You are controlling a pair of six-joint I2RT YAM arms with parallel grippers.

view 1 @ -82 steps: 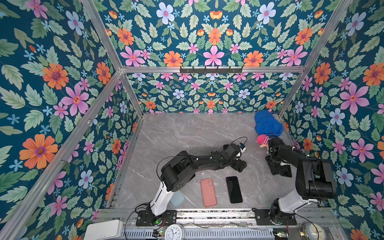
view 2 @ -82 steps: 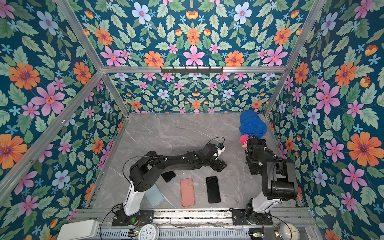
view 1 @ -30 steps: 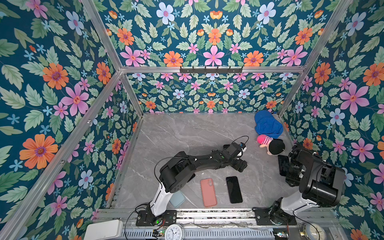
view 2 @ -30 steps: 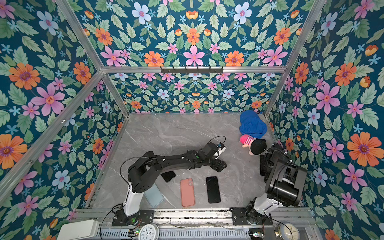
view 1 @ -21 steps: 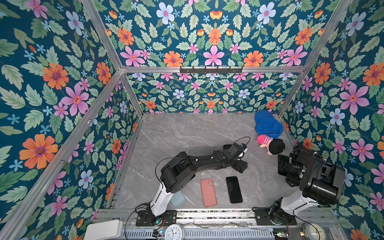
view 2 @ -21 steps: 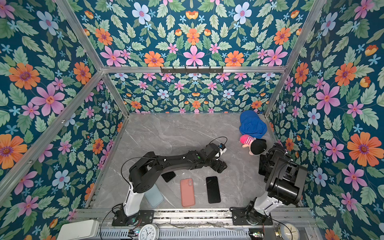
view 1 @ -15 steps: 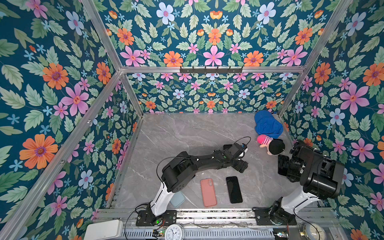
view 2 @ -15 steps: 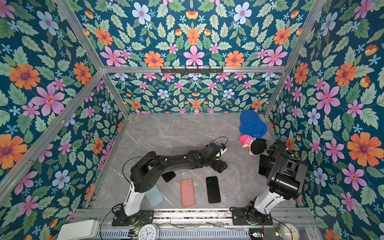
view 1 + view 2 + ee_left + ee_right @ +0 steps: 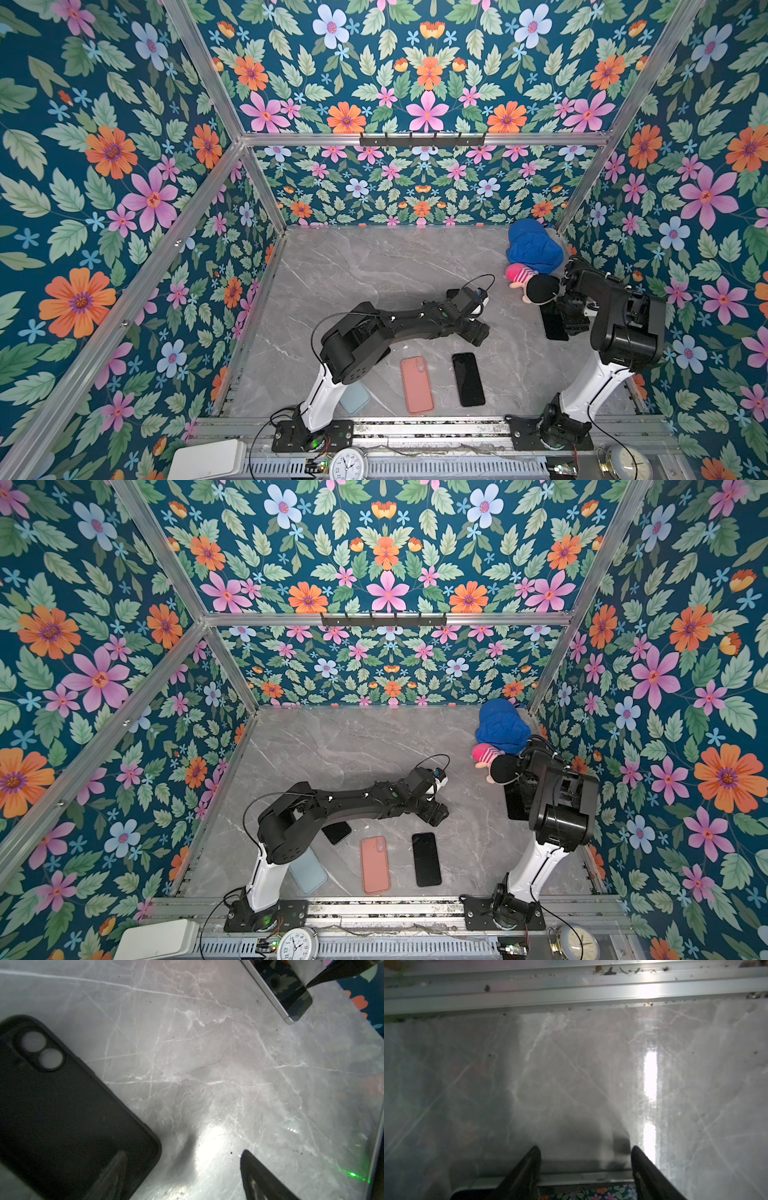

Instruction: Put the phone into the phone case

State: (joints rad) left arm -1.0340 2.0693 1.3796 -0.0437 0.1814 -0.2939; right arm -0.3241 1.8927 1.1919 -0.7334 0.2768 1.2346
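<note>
A black phone (image 9: 554, 324) (image 9: 515, 806) lies flat at the right, its glossy screen mirroring the wallpaper. My right gripper (image 9: 571, 316) (image 9: 584, 1153) hovers over the phone's (image 9: 571, 1180) near end with its fingers apart, one overlapping the silver edge; nothing looks clamped. A black phone case (image 9: 468, 379) (image 9: 426, 859) with round camera cut-outs lies farther back, under my left wrist. My left gripper (image 9: 478, 332) (image 9: 182, 1152) stands open just in front of the case (image 9: 62, 1105), one finger above its corner. The left wrist view also catches the phone (image 9: 286, 991) farther off.
A salmon case (image 9: 417, 384) lies in front and to the left of the black one. A light blue case (image 9: 355, 397) and a dark slab (image 9: 336, 831) sit by the left arm's base. A doll (image 9: 534, 266) lies at the back right. An aluminium rail (image 9: 571, 991) runs along the table edge.
The right arm has shifted to the right, still beside the doll, and its fingers have narrowed a little over the phone. The left arm and the cases have not moved.
</note>
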